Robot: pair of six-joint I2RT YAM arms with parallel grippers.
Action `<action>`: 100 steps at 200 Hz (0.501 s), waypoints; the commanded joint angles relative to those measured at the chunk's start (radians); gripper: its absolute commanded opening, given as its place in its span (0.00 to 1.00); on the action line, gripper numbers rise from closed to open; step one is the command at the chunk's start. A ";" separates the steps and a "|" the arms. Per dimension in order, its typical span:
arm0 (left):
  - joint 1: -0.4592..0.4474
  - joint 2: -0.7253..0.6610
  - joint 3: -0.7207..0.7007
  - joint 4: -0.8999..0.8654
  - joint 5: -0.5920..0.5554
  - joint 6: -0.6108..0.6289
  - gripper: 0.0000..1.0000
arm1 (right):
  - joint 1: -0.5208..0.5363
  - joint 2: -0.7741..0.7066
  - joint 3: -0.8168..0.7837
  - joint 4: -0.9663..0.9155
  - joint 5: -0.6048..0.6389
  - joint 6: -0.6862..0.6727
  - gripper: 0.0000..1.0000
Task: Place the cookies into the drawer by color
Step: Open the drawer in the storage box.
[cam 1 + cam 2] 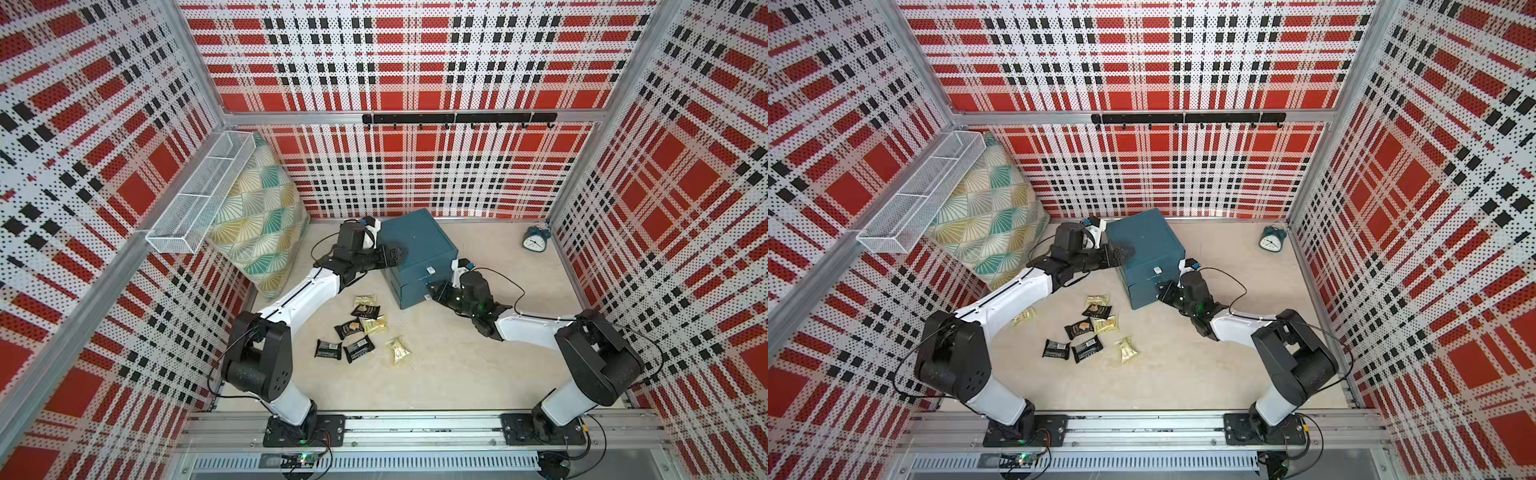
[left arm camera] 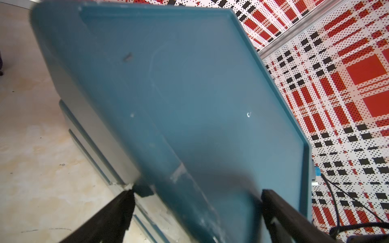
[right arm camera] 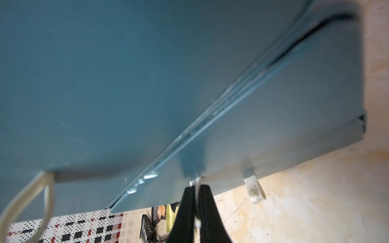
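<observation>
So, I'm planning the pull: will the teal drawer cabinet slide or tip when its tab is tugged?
Likely light plastic on a smooth table, the drawer cabinet may slide. The open left tool straddling its top edge should steady it. The white tab in the shut right tool looks floppy.

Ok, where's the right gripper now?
In both top views the right gripper is at the front of the drawer, right of the cookies; the right wrist view shows it shut on a white tab handle.
</observation>
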 commanded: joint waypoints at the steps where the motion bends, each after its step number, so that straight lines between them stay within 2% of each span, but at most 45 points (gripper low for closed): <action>1: 0.002 -0.009 -0.019 -0.010 0.018 0.005 0.99 | -0.007 -0.049 -0.049 -0.004 0.034 -0.011 0.02; 37: 0.002 -0.006 -0.020 -0.010 0.012 0.007 0.99 | -0.002 -0.134 -0.161 -0.014 0.054 -0.009 0.00; 100: 0.002 0.003 -0.018 -0.010 0.008 0.010 0.99 | 0.042 -0.391 -0.341 -0.141 0.149 -0.023 0.00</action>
